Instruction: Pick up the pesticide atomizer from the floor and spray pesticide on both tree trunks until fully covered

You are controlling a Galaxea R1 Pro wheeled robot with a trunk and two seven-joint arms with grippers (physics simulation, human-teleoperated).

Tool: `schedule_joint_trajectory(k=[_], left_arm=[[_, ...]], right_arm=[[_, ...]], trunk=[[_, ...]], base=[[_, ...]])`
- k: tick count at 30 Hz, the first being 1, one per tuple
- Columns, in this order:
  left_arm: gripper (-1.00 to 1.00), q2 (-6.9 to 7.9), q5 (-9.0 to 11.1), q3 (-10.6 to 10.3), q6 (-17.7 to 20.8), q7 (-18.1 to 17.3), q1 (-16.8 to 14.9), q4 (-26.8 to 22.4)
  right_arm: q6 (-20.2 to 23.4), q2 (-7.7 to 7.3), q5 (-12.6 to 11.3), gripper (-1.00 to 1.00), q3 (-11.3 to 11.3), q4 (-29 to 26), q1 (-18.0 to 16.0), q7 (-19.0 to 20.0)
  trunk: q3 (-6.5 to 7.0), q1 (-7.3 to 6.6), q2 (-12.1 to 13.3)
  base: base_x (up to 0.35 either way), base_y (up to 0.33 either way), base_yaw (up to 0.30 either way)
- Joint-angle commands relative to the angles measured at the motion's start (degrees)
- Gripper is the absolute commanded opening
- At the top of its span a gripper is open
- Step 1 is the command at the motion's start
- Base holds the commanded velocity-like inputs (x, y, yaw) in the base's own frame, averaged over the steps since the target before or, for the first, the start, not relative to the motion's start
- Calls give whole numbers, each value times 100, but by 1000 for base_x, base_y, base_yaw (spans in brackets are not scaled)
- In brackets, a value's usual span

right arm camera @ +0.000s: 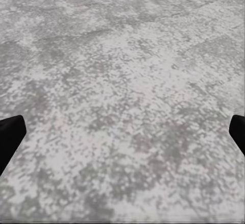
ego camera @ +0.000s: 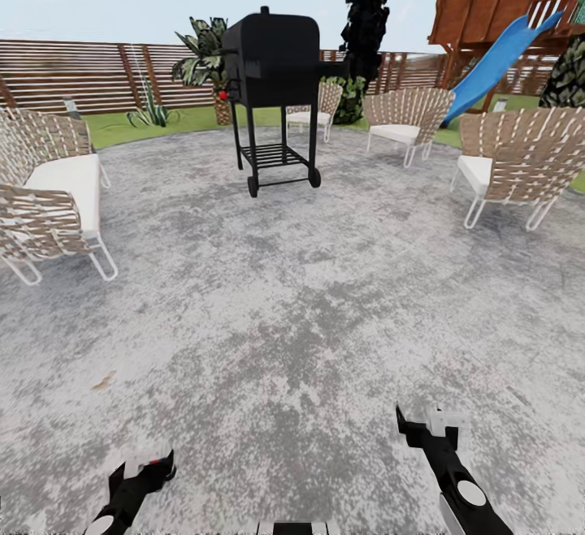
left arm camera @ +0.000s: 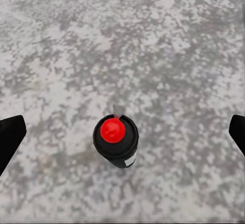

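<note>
Here the robot stands on a round patio of mottled grey paving (ego camera: 268, 308), with both arms hanging low over it. Seen from the left wrist, the sprayer (left arm camera: 116, 141) stands upright on the paving, its red cap facing the camera, between the two dark fingers (left arm camera: 10, 137) of the left gripper (left arm camera: 122, 132); these are spread wide and well apart from it on either side. The right gripper (right arm camera: 122, 132) hangs over bare paving with its fingers (right arm camera: 10, 137) spread just as wide, holding nothing. From the head camera, a black grill (ego camera: 272, 72) on wheels stands toward the far edge of the patio, with woven chairs (ego camera: 520, 161) to the right and a woven sofa (ego camera: 49, 194) along the left edge. Beyond lie a strip of lawn (ego camera: 114, 125), a slatted wooden fence (ego camera: 73, 72) and a play tower with a blue slide (ego camera: 496, 60).
</note>
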Motion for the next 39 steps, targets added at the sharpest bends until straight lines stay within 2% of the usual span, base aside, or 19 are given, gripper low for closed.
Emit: schedule_joint_trajectory(k=[1, 3, 5, 16, 31, 39], left_arm=[[100, 1, 39, -9, -17, -8, -3, 5], [100, 28, 41, -28, -17, -8, -4, 5], [100, 142, 49, -35, -22, -7, -4, 5], [100, 159, 50, -37, -25, -7, -4, 5], [100, 156, 50, -40, -25, -9, 6, 5], [100, 154, 50, -37, -25, -11, 5, 0]], right_arm=[[-20, -2, -46, 100, 11, 3, -2, -8], [-20, -2, -46, 100, 12, 3, -2, -8], [-20, -2, -46, 100, 9, -1, -2, -8], [-20, -11, -46, 100, 8, -1, -2, -8], [-20, -11, -51, 100, 17, -6, -2, -8], [-20, -11, -53, 100, 17, -5, -2, -8]], trunk=[[-36, 1, -3], [-99, 6, -6], [-161, 11, -9], [-505, 40, -23], [-560, 40, -23], [-560, 40, -23]], base=[[0, 0, 0], [0, 0, 0], [0, 0, 0], [0, 0, -1], [0, 6, -83], [0, 246, -203]])
